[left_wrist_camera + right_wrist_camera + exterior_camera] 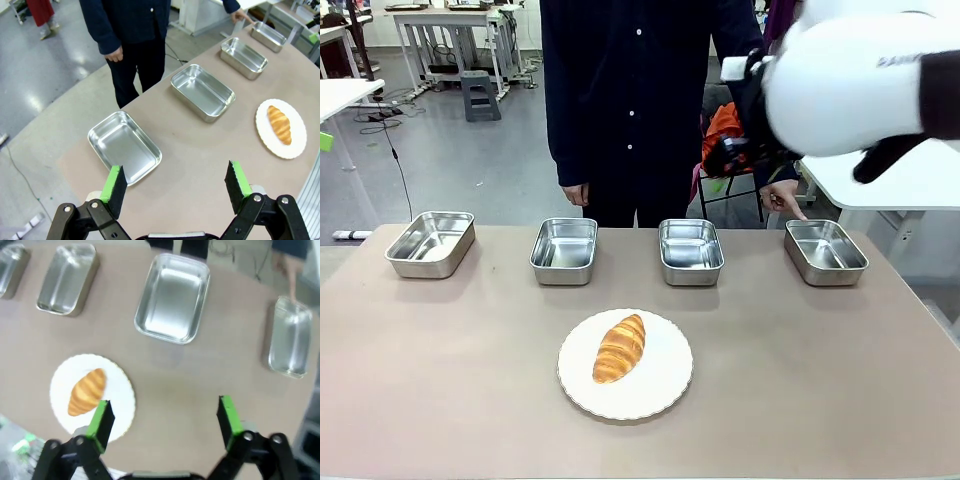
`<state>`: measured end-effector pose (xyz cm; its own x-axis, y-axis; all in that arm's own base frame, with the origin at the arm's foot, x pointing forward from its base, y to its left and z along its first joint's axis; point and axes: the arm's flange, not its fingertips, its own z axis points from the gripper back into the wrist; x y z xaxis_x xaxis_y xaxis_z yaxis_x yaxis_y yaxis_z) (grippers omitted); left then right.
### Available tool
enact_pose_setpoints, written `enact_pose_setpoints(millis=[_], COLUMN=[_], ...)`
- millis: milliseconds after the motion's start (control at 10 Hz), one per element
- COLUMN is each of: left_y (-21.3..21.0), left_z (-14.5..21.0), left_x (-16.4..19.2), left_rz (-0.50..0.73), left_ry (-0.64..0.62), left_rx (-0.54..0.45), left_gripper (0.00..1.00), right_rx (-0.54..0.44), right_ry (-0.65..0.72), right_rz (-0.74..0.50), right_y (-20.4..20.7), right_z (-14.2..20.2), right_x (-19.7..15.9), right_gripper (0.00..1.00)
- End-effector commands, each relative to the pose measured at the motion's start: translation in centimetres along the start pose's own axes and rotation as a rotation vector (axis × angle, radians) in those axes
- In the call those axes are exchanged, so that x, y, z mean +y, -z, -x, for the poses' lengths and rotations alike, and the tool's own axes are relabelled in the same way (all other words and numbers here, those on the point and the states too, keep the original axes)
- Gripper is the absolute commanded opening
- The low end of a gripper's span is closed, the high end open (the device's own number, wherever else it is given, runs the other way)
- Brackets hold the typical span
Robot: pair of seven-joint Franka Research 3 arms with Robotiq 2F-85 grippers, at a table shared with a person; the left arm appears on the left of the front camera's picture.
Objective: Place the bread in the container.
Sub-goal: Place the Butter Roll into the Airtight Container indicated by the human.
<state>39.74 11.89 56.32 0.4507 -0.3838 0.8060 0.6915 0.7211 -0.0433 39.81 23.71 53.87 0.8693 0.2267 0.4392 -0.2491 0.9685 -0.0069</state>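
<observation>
Front view: bread (619,348) sits on the white plate (665,385), lower centre of the desk (440,380). We see four steel trays in a row across mid-frame. The container (825,250) is the far-right one, and a person's hand (782,197) points a finger at its upper-left corner. The other trays (563,248) are bare. The right arm (860,85) is a white blur at upper right.

Left wrist view: left gripper (175,184) at bottom, released, nothing between the pads. Bread (279,124) is on the plate at right edge. Container (268,36) is at upper right, with the hand just beside it.

Right wrist view: right gripper (164,420) at bottom, released and empty. Bread (87,391) is on the plate at lower left, beside one pad. Container (289,337) is at right edge.
</observation>
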Motion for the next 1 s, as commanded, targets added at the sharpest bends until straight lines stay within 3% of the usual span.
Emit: enact_pose_setpoints(millis=[0,200,400,600,700,900], left_y=[0.0,0.0,0.0,0.0,0.0,0.0], left_z=[0.0,0.0,0.0,0.0,0.0,0.0], left_x=[-0.1,-0.1,-0.1,-0.1,-0.1,-0.1], left_rz=[-0.002,-0.002,-0.002,-0.002,-0.002,-0.002], left_ry=[0.002,0.002,0.002,0.002,0.002,0.002], left_rx=[-0.002,-0.002,-0.002,-0.002,-0.002,-0.002], left_gripper=[1.00,1.00,1.00,1.00,1.00,1.00], right_rx=[0.160,0.208,0.154,0.252,0.209,0.209], right_ry=[0.191,0.338,0.354,0.440,0.357,0.357], right_rz=[0.023,0.005,-0.058,-0.123,-0.054,-0.054], right_y=[2.9,4.5,7.8,10.8,7.8,7.8], right_z=[-0.4,0.5,2.3,2.7,2.8,2.8], right_x=[6.5,10.9,13.7,14.6,13.9,13.9], right_gripper=[1.00,1.00,1.00,1.00,1.00,1.00])
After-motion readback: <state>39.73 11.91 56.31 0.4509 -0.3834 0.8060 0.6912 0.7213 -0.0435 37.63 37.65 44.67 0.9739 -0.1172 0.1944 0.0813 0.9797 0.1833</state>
